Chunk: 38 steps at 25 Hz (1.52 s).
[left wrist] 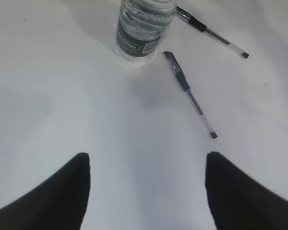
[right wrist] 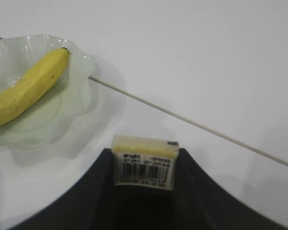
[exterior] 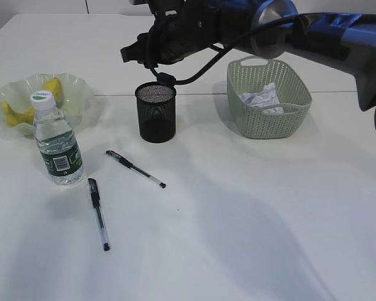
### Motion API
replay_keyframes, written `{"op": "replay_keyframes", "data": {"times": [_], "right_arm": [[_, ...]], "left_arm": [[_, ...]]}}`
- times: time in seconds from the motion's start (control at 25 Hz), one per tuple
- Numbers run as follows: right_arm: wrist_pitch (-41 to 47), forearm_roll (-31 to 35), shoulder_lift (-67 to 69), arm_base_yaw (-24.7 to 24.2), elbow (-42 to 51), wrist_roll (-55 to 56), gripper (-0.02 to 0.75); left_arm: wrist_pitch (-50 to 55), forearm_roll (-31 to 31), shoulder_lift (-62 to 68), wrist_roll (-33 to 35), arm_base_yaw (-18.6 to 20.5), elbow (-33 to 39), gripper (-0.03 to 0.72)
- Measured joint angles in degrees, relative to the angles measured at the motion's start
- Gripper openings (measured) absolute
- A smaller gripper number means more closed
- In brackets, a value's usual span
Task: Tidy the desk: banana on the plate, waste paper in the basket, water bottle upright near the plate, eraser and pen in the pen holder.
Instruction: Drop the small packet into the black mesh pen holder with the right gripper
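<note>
My right gripper point(exterior: 130, 53) is shut on a pale yellow eraser point(right wrist: 145, 160) with a barcode label and holds it up in the air, behind and above the black mesh pen holder point(exterior: 155, 113). My left gripper point(left wrist: 146, 184) is open and empty above bare table, short of the pens. Two black pens lie flat on the table, one in the middle point(exterior: 135, 168) point(left wrist: 211, 33) and one nearer the front point(exterior: 99, 214) point(left wrist: 189, 93). The water bottle point(exterior: 56, 141) point(left wrist: 144, 24) stands upright beside the clear plate point(exterior: 81, 84) point(right wrist: 86, 110). The banana point(exterior: 31, 110) point(right wrist: 26, 88) lies on the plate.
A green basket point(exterior: 297, 116) stands at the right with crumpled paper point(exterior: 263, 99) inside. A thin seam point(right wrist: 192, 122) runs across the white table behind the pen holder. My right arm stretches across the back of the table from the right.
</note>
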Motion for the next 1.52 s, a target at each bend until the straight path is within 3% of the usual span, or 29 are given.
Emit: {"op": "replay_keyframes", "data": {"times": [1.04,1.52], "right_arm": [[0.94,-2.32,3.15,0.0,0.0,-2.41,0.26],[1.17,-2.53,3.15,0.0,0.0,-2.5,0.321]], "left_arm": [[-0.9,0.0,0.0,0.0,0.0,0.0,0.532],[-1.04,0.0,0.0,0.0,0.0,0.0,0.532]]}}
